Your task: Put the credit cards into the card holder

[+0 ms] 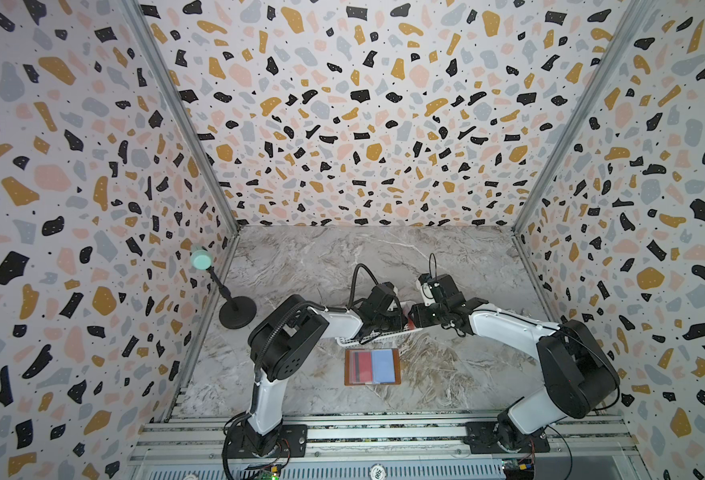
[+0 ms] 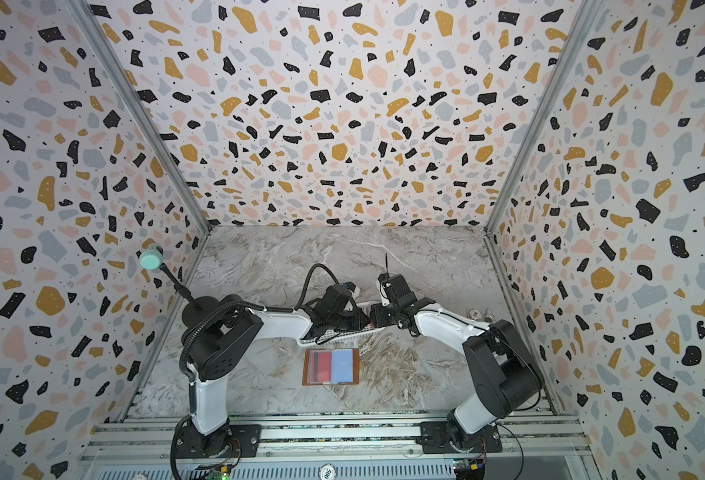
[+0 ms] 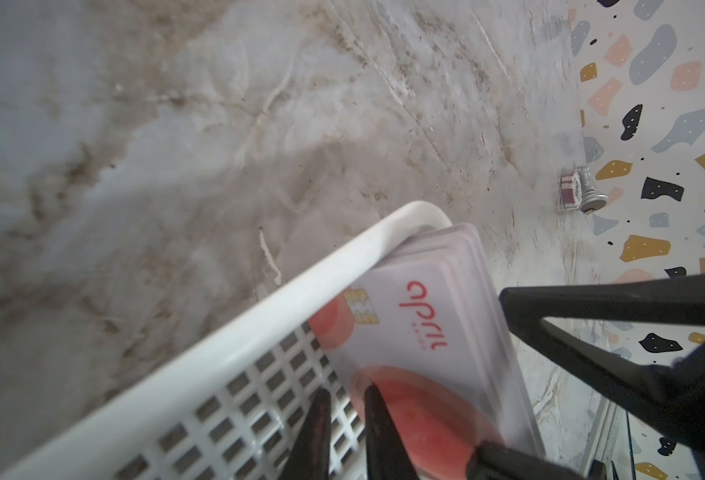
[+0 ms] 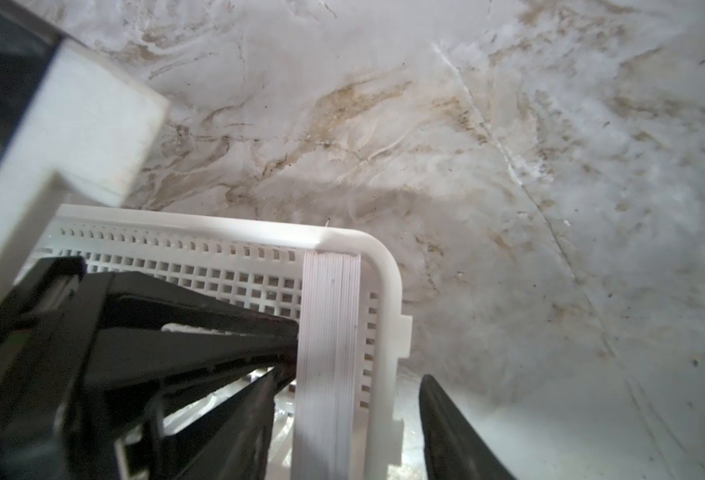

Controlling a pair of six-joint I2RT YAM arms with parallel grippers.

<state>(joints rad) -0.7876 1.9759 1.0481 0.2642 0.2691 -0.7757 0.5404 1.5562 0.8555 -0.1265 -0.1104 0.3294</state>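
Note:
The credit cards [image 3: 421,316], whitish with red blobs, stand as a stack on edge [image 4: 330,340] against the end wall of a white slotted basket [image 3: 201,365]. My left gripper [image 3: 345,390] is inside the basket. Its jaws stand a narrow slit apart with mesh showing between them, and one fingertip [image 3: 377,411] lies on the front card's red blob. My right gripper [image 4: 350,376] is open and straddles the stack and the basket's end wall, with gaps on both sides. The card holder [image 1: 372,366] [image 2: 331,367] lies open and flat in front of the basket.
The basket [image 1: 357,340] [image 2: 325,336] sits mid-table under both wrists. A black stand with a teal head [image 1: 201,259] is at the left wall. A small round object [image 3: 583,191] [image 2: 477,312] lies by the right wall. Aluminium rails [image 1: 384,432] run along the front edge.

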